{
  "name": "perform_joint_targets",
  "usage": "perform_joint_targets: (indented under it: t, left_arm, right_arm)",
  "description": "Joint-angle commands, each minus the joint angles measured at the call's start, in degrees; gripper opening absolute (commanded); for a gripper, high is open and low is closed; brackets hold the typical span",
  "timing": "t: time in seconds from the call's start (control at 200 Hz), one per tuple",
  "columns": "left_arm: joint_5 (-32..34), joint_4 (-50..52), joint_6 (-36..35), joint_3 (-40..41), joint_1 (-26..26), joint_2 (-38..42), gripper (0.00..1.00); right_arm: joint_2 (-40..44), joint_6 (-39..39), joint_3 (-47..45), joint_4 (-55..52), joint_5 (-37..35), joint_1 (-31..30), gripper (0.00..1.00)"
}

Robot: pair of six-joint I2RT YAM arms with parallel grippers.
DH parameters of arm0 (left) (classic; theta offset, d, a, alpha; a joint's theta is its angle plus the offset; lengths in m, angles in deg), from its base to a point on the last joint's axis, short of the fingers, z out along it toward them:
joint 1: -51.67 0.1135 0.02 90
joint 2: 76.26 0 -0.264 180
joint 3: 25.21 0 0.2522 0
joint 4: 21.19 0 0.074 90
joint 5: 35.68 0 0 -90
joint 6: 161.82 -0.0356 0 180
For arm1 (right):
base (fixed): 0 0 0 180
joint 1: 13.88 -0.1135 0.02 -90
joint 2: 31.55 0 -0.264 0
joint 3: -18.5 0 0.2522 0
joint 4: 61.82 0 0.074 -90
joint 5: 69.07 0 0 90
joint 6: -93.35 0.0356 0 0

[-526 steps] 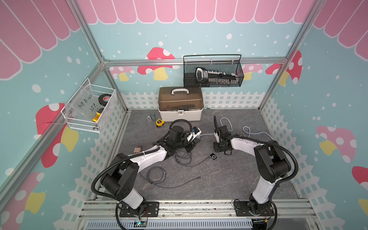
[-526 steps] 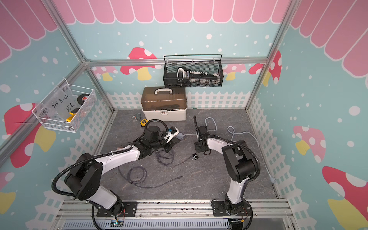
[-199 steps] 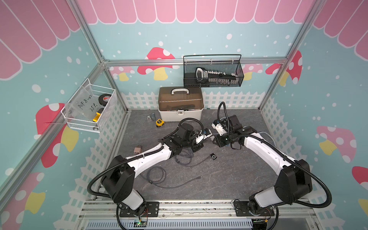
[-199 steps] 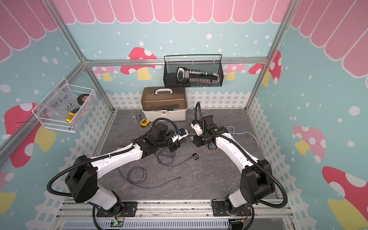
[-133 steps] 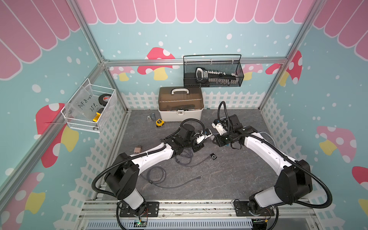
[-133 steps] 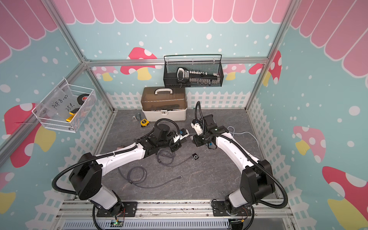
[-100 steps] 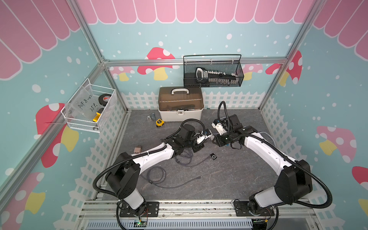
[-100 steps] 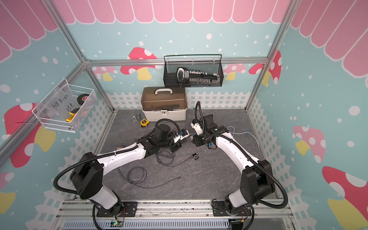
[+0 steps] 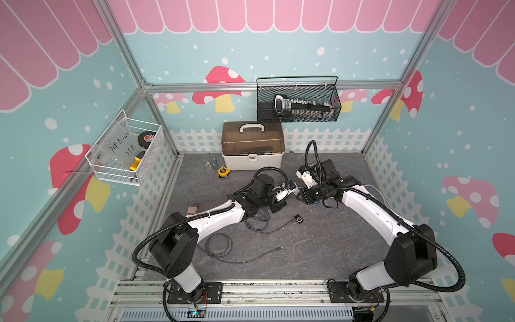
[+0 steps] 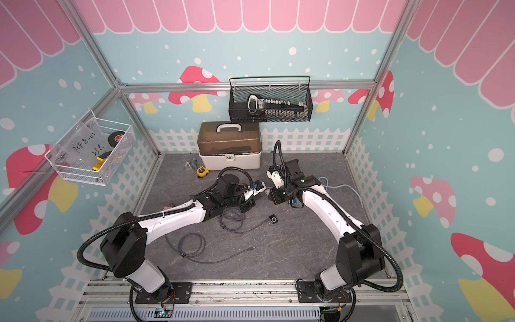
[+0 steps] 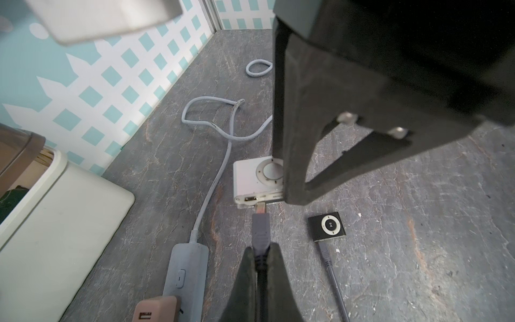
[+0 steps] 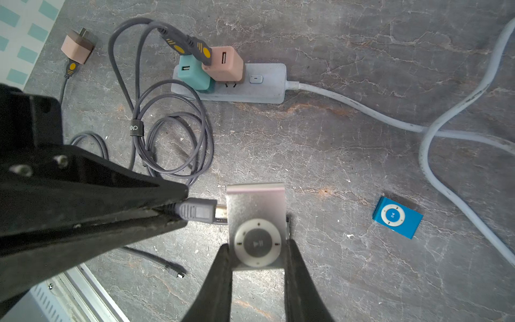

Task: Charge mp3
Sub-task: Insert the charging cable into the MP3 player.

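Arms meet near the middle of the surface [image 9: 320,251] in both top views. Your left gripper [image 9: 291,191] and right gripper [image 9: 301,195] are almost tip to tip in front of the toolbox [image 9: 252,150]. What sits between them is too small to tell there. A black mp3 [image 10: 274,219] lies on the surface just beside them, with a grey cable at its end.

In the left wrist view, your left jaws are pressed onto the grey plug [image 11: 260,228]. Its metal tip touches the edge of the silver mp3 [image 11: 253,181], close to the port. You cannot tell whether it is seated. The power strip [image 11: 189,267] lies just beside the plug.

In the right wrist view, your right jaws pinch the silver mp3 by its two sides, with the control wheel facing the camera, and the plug meets its side edge. A blue mp3 [image 12: 397,217] lies well apart on the surface. A pink charger [image 12: 223,64] and a teal charger [image 12: 192,74] sit in the power strip.
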Motion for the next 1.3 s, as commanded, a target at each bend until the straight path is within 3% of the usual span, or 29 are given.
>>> perform_joint_targets:
  t: [0.0,1.296]
  left_arm:
    - [1.8,-2.1,0.1,-1.5,-0.1,-0.5,0.00]
    - [1.9,-5.4,1.7,-1.7,-1.7,-1.6,0.00]
  right_arm:
    - [0.9,-0.9,0.7,-0.8,1.8,-0.2,0.16]
    - [-0.3,2.0,0.6,1.3,4.7,-0.3,0.15]
